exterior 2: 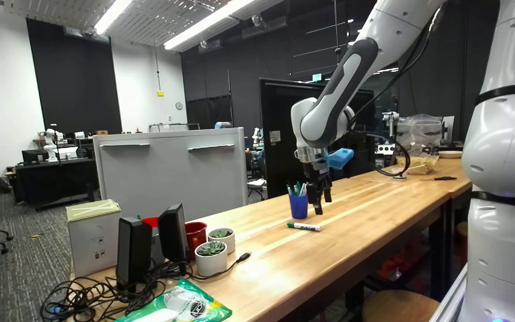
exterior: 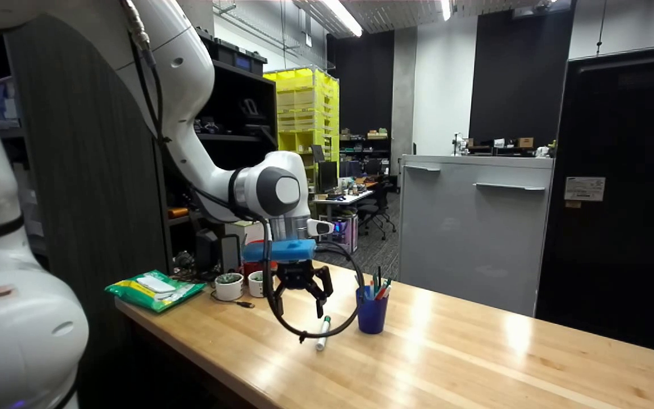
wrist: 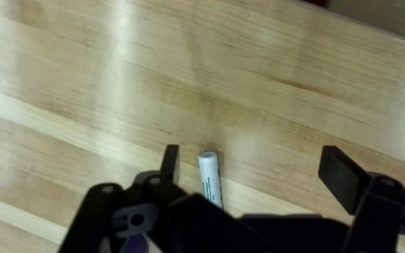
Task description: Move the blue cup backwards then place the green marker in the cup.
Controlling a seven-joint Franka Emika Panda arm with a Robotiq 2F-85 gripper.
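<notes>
Hand (wrist: 253,172): jaws stand wide apart, nothing gripped. Looks low over the table (wrist: 223,88), no contact that I can see.

Green marker (wrist: 210,175) next: lying flat, under the hand, between the fingers (wrist: 169,161) in wrist view but off-centre. Risk: on closing, nearer finger hits first and rolls the round barrel off line. Pinching too close to an end could let it swing, so bad angle going in. Looks: slim white barrel, dark lettering I can't read, green cap; cap is hidden in wrist view.

Blue cup (exterior 2: 298,206) is farther out, upright, near the marker. A blue sliver at the bottom edge of wrist view is probably it, so a finger coming down could clip and tip it. Pens (exterior: 382,293) crowd the mouth; marker may hang up on them. Looks: plain dark blue, slight taper. Can't tell if the backwards move is done.

White pots (exterior 2: 211,264) well apart, no clash expected.
</notes>
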